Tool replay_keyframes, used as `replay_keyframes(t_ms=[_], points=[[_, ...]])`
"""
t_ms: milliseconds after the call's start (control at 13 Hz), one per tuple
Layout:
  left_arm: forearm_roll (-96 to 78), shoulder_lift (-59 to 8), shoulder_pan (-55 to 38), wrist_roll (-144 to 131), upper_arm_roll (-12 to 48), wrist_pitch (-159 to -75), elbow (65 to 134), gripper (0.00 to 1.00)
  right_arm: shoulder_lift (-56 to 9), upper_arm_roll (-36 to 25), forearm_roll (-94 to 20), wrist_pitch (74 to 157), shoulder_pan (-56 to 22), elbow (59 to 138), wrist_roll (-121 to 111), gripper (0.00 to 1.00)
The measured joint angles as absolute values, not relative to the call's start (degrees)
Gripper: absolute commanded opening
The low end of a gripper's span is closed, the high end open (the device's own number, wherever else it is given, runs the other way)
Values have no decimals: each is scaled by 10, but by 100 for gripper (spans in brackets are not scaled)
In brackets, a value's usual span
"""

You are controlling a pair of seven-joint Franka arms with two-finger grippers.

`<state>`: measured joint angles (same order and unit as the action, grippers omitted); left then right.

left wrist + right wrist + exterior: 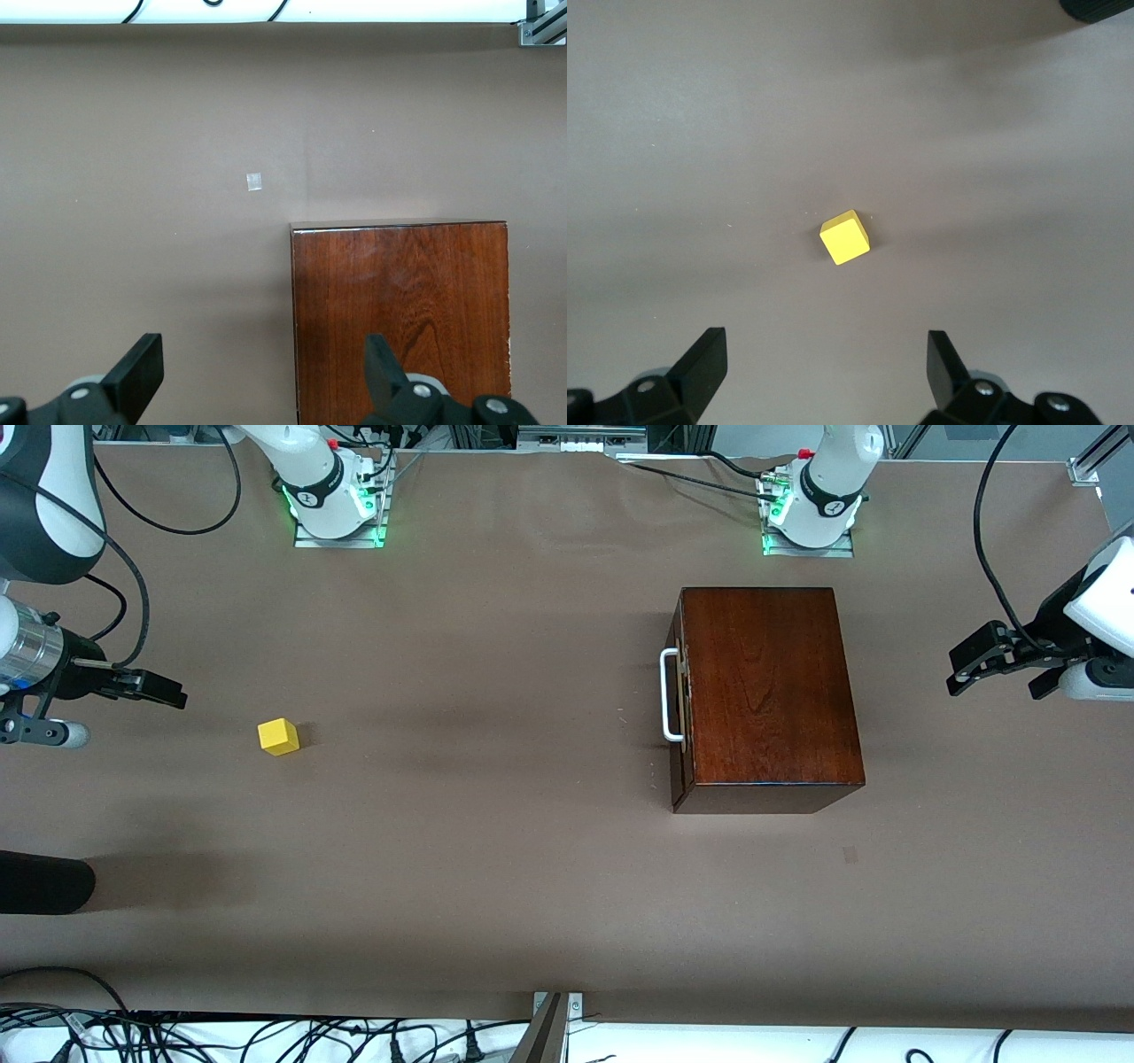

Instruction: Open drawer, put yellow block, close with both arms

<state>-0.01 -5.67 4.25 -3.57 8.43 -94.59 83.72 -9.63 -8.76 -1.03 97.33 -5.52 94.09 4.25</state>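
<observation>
Front view: we see a brown worktop with cables along its edge. We count one mahogany box, its drawer shut, toward the left arm's end, and one yellow block toward the right arm's end. Left tool, above the worktop beside the box, and right tool, near the block, are both spread wide, holding nothing.

Shut drawer in mahogany box, yellow block well apart on table.
</observation>
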Motion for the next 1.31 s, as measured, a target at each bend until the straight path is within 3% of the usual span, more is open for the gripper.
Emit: replay_keyframes(t_ms=[1308], points=[[2, -59, 24, -36, 91, -946, 837, 100, -101, -88, -10, 975, -55, 955, 40, 100]])
